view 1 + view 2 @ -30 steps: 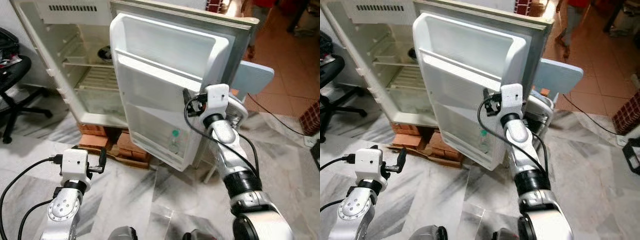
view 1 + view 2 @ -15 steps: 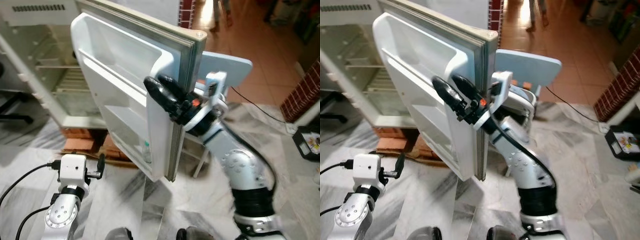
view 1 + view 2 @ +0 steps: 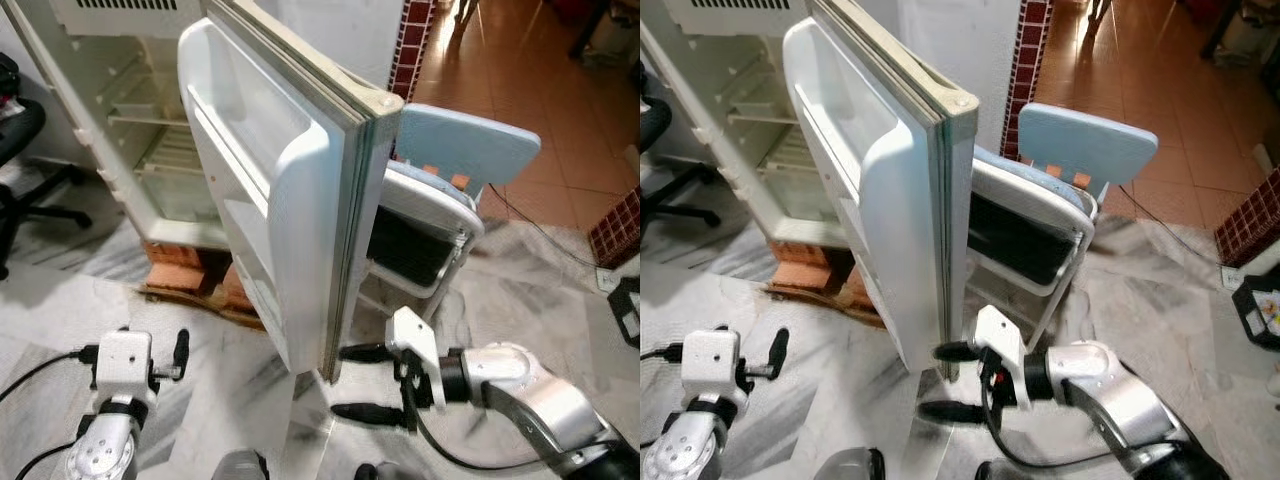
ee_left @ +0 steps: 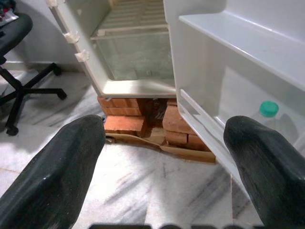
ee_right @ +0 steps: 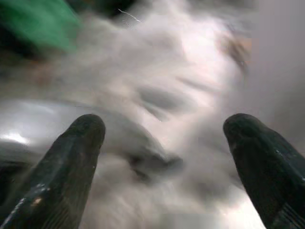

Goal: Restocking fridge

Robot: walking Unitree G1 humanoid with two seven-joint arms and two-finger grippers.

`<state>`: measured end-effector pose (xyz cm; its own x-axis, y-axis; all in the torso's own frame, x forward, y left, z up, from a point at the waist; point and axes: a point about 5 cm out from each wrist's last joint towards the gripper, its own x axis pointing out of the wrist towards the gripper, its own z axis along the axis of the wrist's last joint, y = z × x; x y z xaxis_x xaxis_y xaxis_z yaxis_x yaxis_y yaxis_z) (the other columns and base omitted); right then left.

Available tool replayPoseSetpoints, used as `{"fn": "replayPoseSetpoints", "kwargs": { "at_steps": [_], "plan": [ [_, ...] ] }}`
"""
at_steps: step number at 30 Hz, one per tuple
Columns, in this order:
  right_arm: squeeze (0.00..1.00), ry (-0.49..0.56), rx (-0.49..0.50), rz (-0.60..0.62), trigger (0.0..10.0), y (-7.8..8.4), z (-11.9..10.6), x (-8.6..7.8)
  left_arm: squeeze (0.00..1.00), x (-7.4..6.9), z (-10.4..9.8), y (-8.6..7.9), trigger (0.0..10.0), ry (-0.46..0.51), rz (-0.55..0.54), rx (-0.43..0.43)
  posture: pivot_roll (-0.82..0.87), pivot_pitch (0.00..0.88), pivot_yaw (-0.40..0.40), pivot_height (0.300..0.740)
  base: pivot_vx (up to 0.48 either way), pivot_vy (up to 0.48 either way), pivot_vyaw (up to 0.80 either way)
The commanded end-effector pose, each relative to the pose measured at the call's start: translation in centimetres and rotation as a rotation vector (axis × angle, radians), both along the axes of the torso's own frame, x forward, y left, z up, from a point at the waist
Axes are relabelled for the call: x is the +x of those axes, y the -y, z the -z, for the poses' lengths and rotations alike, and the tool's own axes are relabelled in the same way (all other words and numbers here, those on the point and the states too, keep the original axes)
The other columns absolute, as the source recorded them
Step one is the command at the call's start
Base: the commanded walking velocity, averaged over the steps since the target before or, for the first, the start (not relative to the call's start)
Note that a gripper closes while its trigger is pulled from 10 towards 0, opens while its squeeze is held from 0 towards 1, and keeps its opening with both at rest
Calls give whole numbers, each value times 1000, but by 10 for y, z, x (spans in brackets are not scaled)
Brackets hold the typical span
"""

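Fridge door (image 3: 300, 200) stands ajar, edge-on, bottle (image 4: 268, 114) on its low shelf. Right gripper (image 3: 362, 382), fingers spread, empty, sits low beside door's near bottom corner, nearer arm. Left gripper (image 3: 180, 352) spread, idle, left.

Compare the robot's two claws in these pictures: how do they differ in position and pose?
The right claw reaches sideways at the bottom corner of the fridge door, its fingers stacked one above the other. The left claw hangs low over the marble floor, farther from the door. Both are open and empty.
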<state>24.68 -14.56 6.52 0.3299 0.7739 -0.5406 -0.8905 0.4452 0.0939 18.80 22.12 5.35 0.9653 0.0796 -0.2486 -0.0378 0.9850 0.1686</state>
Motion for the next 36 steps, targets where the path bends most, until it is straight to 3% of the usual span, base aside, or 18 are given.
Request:
{"fn": "replayPoseSetpoints", "kwargs": {
  "at_steps": [1, 4, 5, 9, 11, 13, 14, 17, 19, 21, 23, 25, 36],
  "plan": [
    [0, 103, -117, 146, 10000, 12, 4, 19, 0, 1, -1, 0, 10000, -3, 4, 11, 70, 109, 12, 740, 0, 0, 0],
    [0, 237, -188, 279, 10000, 16, -6, 46, 0, 0, 2, -1, 10000, -38, 7, 18, 70, 108, 15, 740, 0, 0, 0],
    [0, 299, -184, 371, 10000, 17, -15, 61, 0, -1, 5, -1, 10000, -56, 12, 26, 70, 105, 16, 740, 0, 0, 0],
    [0, 377, -120, 503, 10000, 13, -32, 81, 0, -1, 6, 0, 10000, -67, 16, 30, 75, 103, 16, 740, 0, 0, 0],
    [0, 367, 15, 524, 10000, 2, -44, 85, 0, -1, 7, 0, 10000, -73, 10, 28, 79, 102, 16, 740, 0, 0, 0],
    [0, 302, 320, 480, 10000, -24, -66, 84, 0, -2, 8, 0, 10000, -85, 6, 21, 85, 101, 13, 740, 0, 0, 0],
    [0, 302, 320, 480, 10000, -24, -66, 84, 0, -2, 8, 0, 10000, -85, 6, 21, 85, 101, 13, 740, 0, 0, 0],
    [0, 233, 676, 267, 10000, -59, -103, 64, 0, -4, 10, 0, 10000, -97, 8, 19, 85, 99, 12, 740, 0, 0, 0],
    [0, 184, 818, 114, 10000, -74, -123, 45, 0, -4, 10, 0, 10000, -100, 9, 19, 81, 97, 11, 740, 0, 0, 0],
    [0, 184, 801, 56, 10000, -78, -122, 38, 0, -3, 10, 0, 10000, -102, 10, 19, 81, 97, 11, 740, 0, 0, 0],
    [0, 222, 692, 112, 10000, -75, -104, 44, 0, -3, 10, 1, 10000, -101, 11, 18, 78, 96, 11, 740, 0, 0, 0],
    [0, 242, 538, 252, 10000, -60, -74, 54, 0, -3, 9, 1, 10000, -94, 12, 17, 81, 97, 10, 740, 0, 0, 0],
    [0, 225, 481, 480, 10000, -43, -54, 53, 0, -6, -1, -8, 10000, -2, -126, 60, 77, 106, 5, 740, 0, 0, 0]
  ]
}}
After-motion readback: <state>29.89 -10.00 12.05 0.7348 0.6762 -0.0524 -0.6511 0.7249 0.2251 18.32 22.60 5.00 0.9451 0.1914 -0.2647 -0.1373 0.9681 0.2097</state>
